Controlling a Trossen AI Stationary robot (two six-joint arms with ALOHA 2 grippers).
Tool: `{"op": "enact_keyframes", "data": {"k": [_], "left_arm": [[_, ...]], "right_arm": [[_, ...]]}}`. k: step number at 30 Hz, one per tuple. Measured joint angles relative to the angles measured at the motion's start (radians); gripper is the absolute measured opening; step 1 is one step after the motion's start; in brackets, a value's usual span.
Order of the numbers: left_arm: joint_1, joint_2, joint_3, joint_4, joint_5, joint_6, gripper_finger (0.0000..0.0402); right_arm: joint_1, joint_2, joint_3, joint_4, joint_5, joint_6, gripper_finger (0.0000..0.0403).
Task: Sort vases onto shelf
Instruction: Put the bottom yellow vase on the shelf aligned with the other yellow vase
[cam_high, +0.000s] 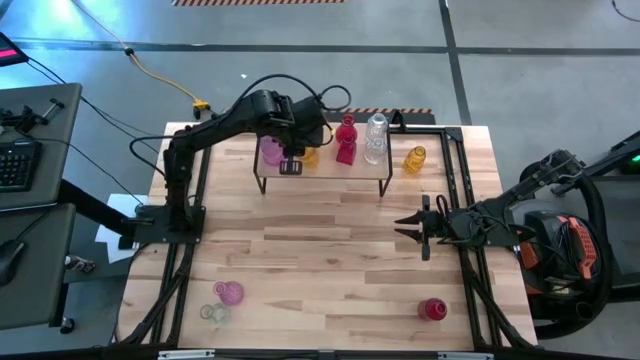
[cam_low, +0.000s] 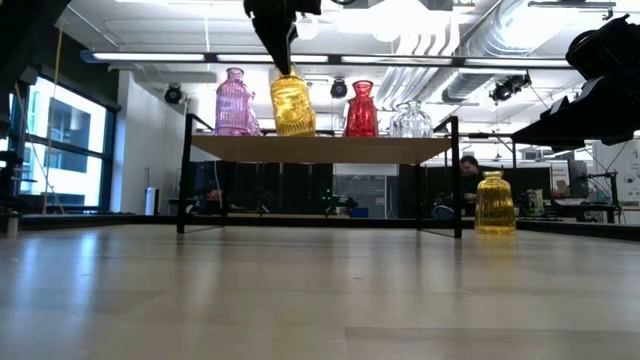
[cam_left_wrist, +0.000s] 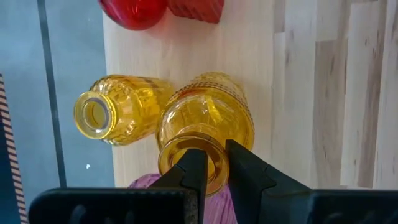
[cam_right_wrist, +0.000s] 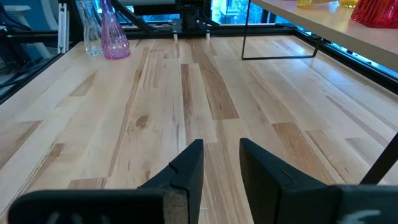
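Note:
The shelf (cam_high: 330, 172) stands near the table's far edge, with pink (cam_low: 233, 103), red (cam_low: 361, 110) and clear (cam_low: 410, 120) vases on its board. My left gripper (cam_low: 284, 62) is above the shelf, shut on a yellow vase (cam_low: 292, 106). In the left wrist view a second yellow vase (cam_left_wrist: 115, 112) stands just behind it. Another yellow vase (cam_high: 414, 158) stands on the table, right of the shelf. Pink (cam_high: 229, 292), clear (cam_high: 212, 313) and red (cam_high: 432, 309) vases stand near the table's near edge. My right gripper (cam_high: 405, 226) is open and waits low over the table's right half. My left gripper holds the yellow vase by the rim of its mouth (cam_left_wrist: 180, 148). It comes from above, pointing down. One finger (cam_left_wrist: 194, 167) seems to sit inside the mouth and the other (cam_left_wrist: 244, 163) outside the rim. The vase is tilted, with its base on the shelf board (cam_low: 320, 148).
Black frame rails (cam_high: 470, 290) run along the table's left and right sides. The pink vase (cam_left_wrist: 208, 208) stands close beside the held one on the shelf. The wide middle of the tabletop (cam_high: 320, 250) is bare wood. A person sits in the room behind the table (cam_low: 468, 168).

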Motion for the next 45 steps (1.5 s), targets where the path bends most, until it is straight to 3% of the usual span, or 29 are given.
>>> {"op": "enact_keyframes", "data": {"k": [20,45], "left_arm": [[0.012,0.000,0.000,0.045,-0.008,0.016,0.0087],[0.030,0.000,0.000,0.095,-0.031,0.028,0.0088]], "right_arm": [[0.000,0.000,0.000,0.000,0.000,0.000,0.0087],[0.000,0.000,0.000,0.000,0.000,0.000,0.0087]]}}
